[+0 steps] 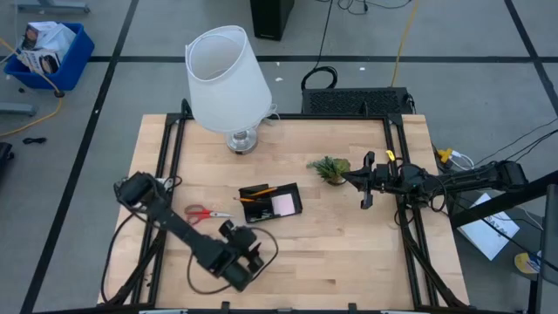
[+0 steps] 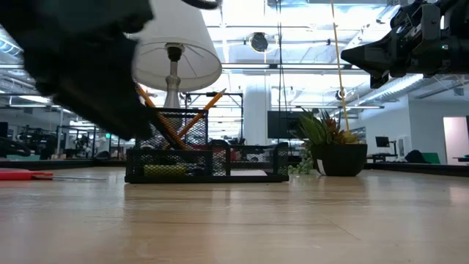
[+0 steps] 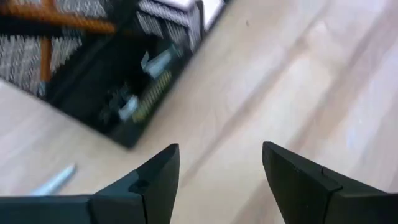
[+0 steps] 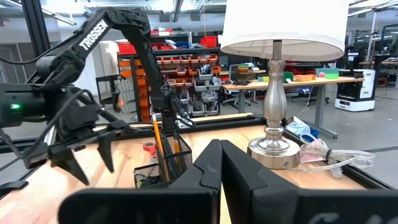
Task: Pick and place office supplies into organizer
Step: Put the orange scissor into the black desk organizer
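Wooden desk (image 1: 331, 253), grey workshop floor around it. Landmark: black mesh organizer (image 1: 271, 202) at desk centre.
Left hand (image 1: 253, 255): in front of the organizer, fingers (image 3: 155, 177) apart, nothing between them.
Right hand (image 1: 366, 183): well to the organizer's right, fingers together, empty.
Organizer contents: orange pencils (image 1: 258, 191), pink sticky-note pad (image 1: 282, 204).
Red-handled scissors (image 1: 202, 213): flat on the desk, left of the organizer.
Small green plant (image 1: 330, 169): right of the organizer.
White lamp (image 1: 227, 83): behind it.
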You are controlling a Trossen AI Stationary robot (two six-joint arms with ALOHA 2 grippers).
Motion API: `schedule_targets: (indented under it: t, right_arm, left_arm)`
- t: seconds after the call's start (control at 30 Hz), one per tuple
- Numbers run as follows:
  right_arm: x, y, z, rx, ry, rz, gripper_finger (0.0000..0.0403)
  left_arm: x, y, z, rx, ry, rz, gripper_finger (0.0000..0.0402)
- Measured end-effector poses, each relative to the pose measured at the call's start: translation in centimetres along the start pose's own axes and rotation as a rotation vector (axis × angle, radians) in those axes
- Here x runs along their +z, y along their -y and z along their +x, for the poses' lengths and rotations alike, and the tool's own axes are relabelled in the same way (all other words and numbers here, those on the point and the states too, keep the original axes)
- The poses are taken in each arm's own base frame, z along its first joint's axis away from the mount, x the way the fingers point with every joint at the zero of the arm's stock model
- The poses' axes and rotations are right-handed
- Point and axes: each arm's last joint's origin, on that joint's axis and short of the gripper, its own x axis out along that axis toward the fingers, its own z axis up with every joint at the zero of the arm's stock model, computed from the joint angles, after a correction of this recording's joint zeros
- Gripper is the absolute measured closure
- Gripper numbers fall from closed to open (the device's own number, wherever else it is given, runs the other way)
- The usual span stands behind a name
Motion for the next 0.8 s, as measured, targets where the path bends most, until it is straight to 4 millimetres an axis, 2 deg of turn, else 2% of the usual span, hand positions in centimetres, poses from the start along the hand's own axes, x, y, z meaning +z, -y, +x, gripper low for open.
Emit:
schedule_targets:
  t: [0.1, 0.17, 0.23, 0.3, 0.37, 0.5, 0.8]
  right_arm:
    - [0.0, 0.0, 0.0, 0.0, 0.0, 0.0, 0.0403]
    - [0.0, 0.0, 0.0, 0.0, 0.0, 0.0, 0.0403]
    - [0.0, 0.0, 0.0, 0.0, 0.0, 0.0, 0.0403]
    - [0.0, 0.0, 0.0, 0.0, 0.0, 0.0, 0.0403]
    - [0.0, 0.0, 0.0, 0.0, 0.0, 0.0, 0.0403]
    - [0.0, 0.0, 0.0, 0.0, 0.0, 0.0, 0.0403]
    - [0.0, 0.0, 0.0, 0.0, 0.0, 0.0, 0.0403]
  left_arm:
    - [-1.2, 0.0, -1.0, 0.004, -0.005, -0.022, 0.0167]
    - [-2.0, -0.2, -1.5, 0.023, 0.001, -0.167, 0.0167]
    - [-2.7, -0.4, -2.0, 0.046, -0.079, -0.401, 0.0167]
    - [-3.3, -0.8, -2.3, 0.089, -0.123, -0.478, 0.0167]
    - [-3.7, -0.9, -2.6, 0.099, -0.133, -0.413, 0.0167]
    - [-3.7, -1.3, -3.6, 0.079, -0.143, -0.155, 0.0167]
    - [-0.9, -2.4, -8.0, -0.082, -0.054, 0.251, 0.0167]
